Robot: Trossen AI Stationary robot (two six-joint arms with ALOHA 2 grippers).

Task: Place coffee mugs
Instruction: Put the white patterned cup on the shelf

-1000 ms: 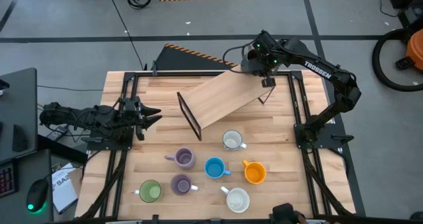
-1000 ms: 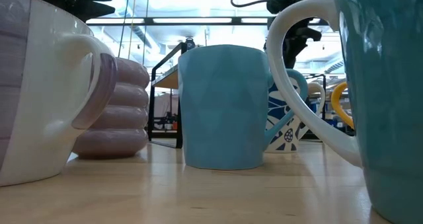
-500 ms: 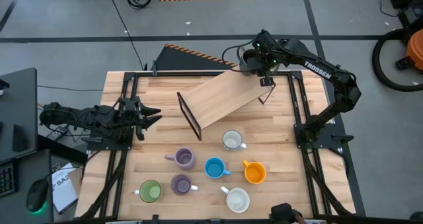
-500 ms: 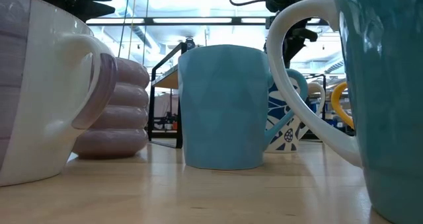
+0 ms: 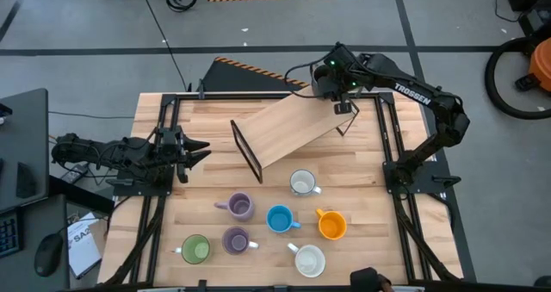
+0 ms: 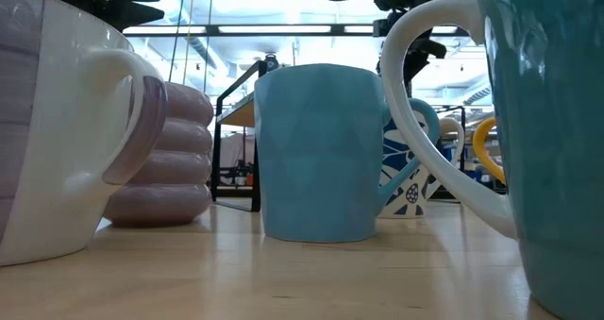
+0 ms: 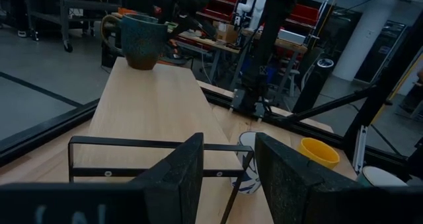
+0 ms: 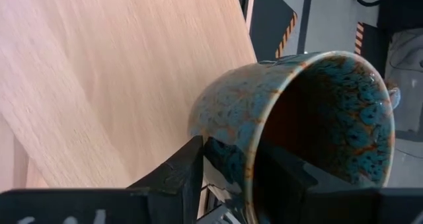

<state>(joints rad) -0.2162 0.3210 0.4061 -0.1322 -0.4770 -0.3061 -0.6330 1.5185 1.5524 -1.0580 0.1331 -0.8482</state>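
Right end effector (image 5: 331, 71) sits at the upper right of the high view, over the top end of the tilted wooden shelf (image 5: 288, 128). In the right wrist view its fingers (image 8: 178, 171) straddle the rim of the dark speckled mug (image 8: 291, 128), one inside, one outside; whether they pinch it or have let go, I cannot tell. In the left wrist view the same mug stands upright at the shelf's far end.

Left end effector (image 5: 196, 149) waits at centre left of the counter (image 5: 370, 232), fingers spread, holding nothing.

Seven mugs stand in the lower centre: white (image 5: 301, 183), purple (image 5: 238, 207), blue (image 5: 279, 219), orange (image 5: 331, 226), green (image 5: 195, 250), purple (image 5: 235, 240), white (image 5: 309, 260).
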